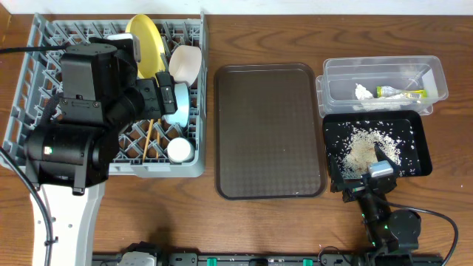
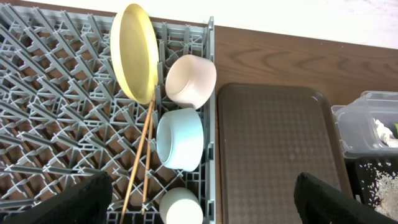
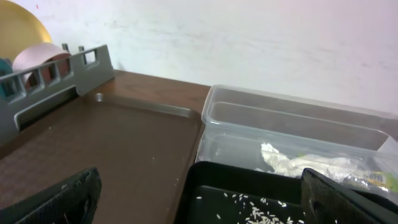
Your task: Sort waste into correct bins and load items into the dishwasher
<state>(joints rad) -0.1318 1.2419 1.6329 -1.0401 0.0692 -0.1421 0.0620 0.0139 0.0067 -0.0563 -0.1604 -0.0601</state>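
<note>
**Rack loaded, waste binned, both grippers wide**

At ten o'clock on your table, the dish rack (image 1: 44, 44) holds the yellow plate (image 1: 145, 41) on edge. The white bowl (image 2: 189, 81), light blue bowl (image 2: 180, 138) and white cup (image 1: 179, 150) line its right side, with the chopsticks (image 2: 146, 149) beside them. At two o'clock the clear tub (image 1: 436, 70) holds the tissue (image 1: 362, 91) and snack wrapper (image 1: 403, 93). At four o'clock the black tray (image 1: 421, 148) holds the rice scraps (image 1: 362, 144). Your left gripper (image 2: 204, 186) hangs over the rack and your right gripper (image 3: 199, 186) over the black tray. Both are spread wide and grip nothing.
</note>
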